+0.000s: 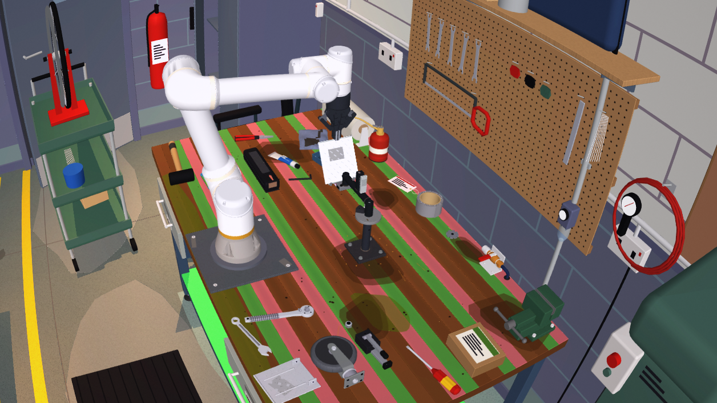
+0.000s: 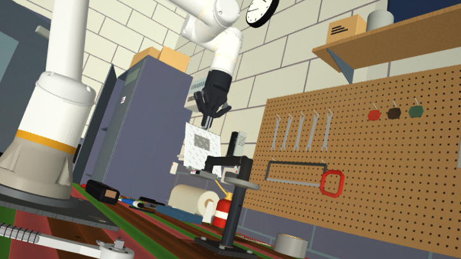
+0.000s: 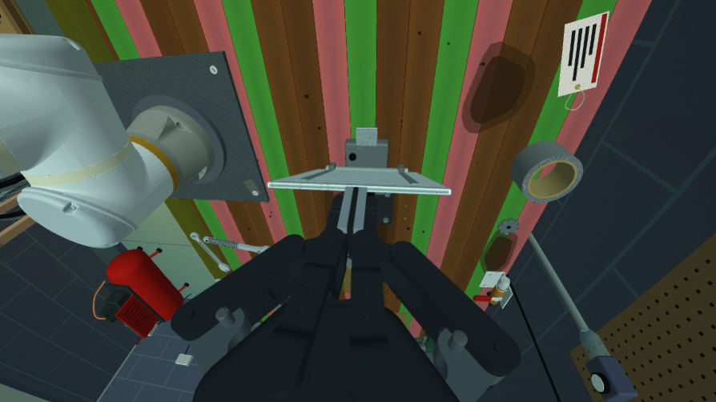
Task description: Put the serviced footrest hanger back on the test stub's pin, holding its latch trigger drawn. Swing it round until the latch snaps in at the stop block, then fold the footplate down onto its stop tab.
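The black footrest hanger (image 1: 353, 181) (image 2: 225, 161) sits on the pin of the test stub (image 1: 366, 235) (image 2: 233, 206), a black post bolted to the middle of the bench. Its arm reaches away from the post toward the far end of the bench. The white footplate (image 1: 339, 160) (image 2: 202, 149) (image 3: 359, 183) stands nearly upright at the end of that arm, its grey tread patch facing the near end of the bench. The stop block and latch are too small to make out. My gripper (image 1: 339, 134) (image 2: 207, 124) (image 3: 353, 212) is at the footplate's top edge, closed and empty.
The robot's base plate (image 1: 240, 258) takes up the bench's near-left part. A red oil can (image 1: 379, 144), a paper roll (image 2: 193, 201), a tape roll (image 1: 429, 203) (image 3: 548, 171) and a tag (image 1: 402, 183) lie beyond the stub. The pegboard (image 1: 506, 100) hangs on the wall.
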### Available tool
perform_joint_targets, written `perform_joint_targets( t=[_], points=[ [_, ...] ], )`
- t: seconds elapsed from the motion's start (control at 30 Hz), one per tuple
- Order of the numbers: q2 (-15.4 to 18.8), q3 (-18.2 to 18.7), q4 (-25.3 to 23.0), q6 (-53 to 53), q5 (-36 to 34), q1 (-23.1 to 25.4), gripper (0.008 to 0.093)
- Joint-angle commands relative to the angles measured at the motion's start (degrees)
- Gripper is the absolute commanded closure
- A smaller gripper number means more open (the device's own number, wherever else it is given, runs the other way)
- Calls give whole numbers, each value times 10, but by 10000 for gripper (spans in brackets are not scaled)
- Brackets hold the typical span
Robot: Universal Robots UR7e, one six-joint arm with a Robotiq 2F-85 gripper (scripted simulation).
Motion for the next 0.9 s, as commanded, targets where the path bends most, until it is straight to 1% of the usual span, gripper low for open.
perform_joint_targets(
  t=[0.0,0.87],
  points=[
    [1,1,-1,2,1,3,934],
    [24,23,-46,62,1,62,934]
  ],
)
